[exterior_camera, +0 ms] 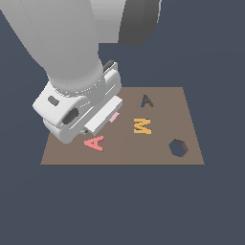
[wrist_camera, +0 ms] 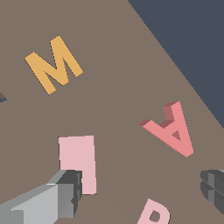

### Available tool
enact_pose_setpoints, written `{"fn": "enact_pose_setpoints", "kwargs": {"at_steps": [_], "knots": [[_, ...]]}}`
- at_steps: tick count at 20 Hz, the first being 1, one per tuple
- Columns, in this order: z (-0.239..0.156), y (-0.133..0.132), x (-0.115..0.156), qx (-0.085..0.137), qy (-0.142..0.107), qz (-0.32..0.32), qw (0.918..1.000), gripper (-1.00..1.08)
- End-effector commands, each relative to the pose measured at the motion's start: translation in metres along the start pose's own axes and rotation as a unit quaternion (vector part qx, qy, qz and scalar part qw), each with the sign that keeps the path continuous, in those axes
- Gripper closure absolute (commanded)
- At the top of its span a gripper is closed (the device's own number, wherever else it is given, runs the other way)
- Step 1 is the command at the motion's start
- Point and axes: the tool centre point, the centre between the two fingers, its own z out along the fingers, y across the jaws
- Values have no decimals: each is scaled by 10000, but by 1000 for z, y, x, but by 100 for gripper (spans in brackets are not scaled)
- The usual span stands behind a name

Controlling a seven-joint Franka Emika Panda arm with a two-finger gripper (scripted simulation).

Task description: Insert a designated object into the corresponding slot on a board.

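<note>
Here the salmon-red letter "A" block (exterior_camera: pixel 94 142) (wrist_camera: pixel 171 129) lies flat on the brown board (exterior_camera: pixel 162 152) (wrist_camera: pixel 118 52), near the board's edge on the exterior view's left half, untouched by the arm. Its slot (exterior_camera: pixel 147 101), a small dark grey A-shaped recess, sits well apart from it toward the far side of the board, beyond the orange "M" (exterior_camera: pixel 142 126) (wrist_camera: pixel 54 64). A dark hexagonal hole (exterior_camera: pixel 178 148) lies near the corner on the exterior view's right.

The gripper (exterior_camera: pixel 98 125) (wrist_camera: pixel 144 192) hangs just above the board beside the block, its jaws spread wide with nothing between them: in the wrist view one finger (wrist_camera: pixel 65 194) stands over the corner of a pink rectangle (wrist_camera: pixel 78 159) and the other shows only at the frame's edge, with bare board in the gap. A paler pink "R" (wrist_camera: pixel 154 213) peeks in at the frame edge, between the fingers. In the exterior view the wrist hides most of the pink rectangle (exterior_camera: pixel 114 116).
</note>
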Motion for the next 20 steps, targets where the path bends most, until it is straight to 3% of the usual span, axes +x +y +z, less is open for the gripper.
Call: {"fn": "enact_pose_setpoints", "kwargs": {"at_steps": [1,11,20], "knots": [[7,9,1,2,0,-481,9988,-92],[32,36,10,9,-9,-2019,9794,-92],[45,48,19,13,-16,-2825,9593,-92]]}}
